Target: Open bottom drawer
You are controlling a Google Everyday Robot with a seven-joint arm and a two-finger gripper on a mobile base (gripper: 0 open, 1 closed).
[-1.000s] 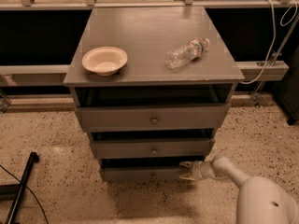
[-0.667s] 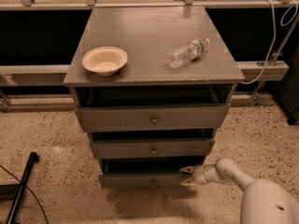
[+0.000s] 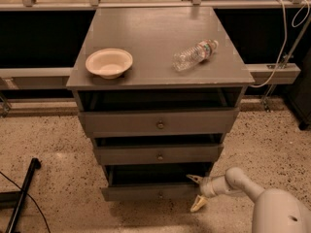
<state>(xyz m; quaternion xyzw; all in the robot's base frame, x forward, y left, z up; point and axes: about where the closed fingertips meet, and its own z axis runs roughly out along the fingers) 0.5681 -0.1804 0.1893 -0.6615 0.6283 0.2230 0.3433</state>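
Hand (image 3: 191, 193) low in frame, right of centre, at right end of bottom drawer (image 3: 141, 192) front. Released: fingers (image 3: 198, 205) spread wide, one up by front's top right corner, other down near floor (image 3: 58, 149), straddling that end. Nothing clenched. Contact with wood: cannot tell. Pale arm (image 3: 233, 181) from lower right corner of frame.

Bottom drawer lowest of three in grey cabinet, lower centre of frame. Slimmest front, small round knob (image 3: 161, 194) at its middle, left of hand and apart from it. Dark gap above front, front standing proud of carcass, so reads as open. Middle drawer (image 3: 160, 154) and top drawer (image 3: 158, 123) above, each with own knob, clear of hand.

Surface (image 3: 155, 28) on top: cream bowl (image 3: 109, 62) at left, clear plastic bottle (image 3: 194, 55) lying on its side at right. Neither in the way.

Step, as judged: pull done, worked from side edge rather than knob. Progress nearly or fully complete, rough guess.

Next: leave drawer open, move hand clear. Mind lower finger scraping floor. On slip, re-seat on knob, clench, pull.
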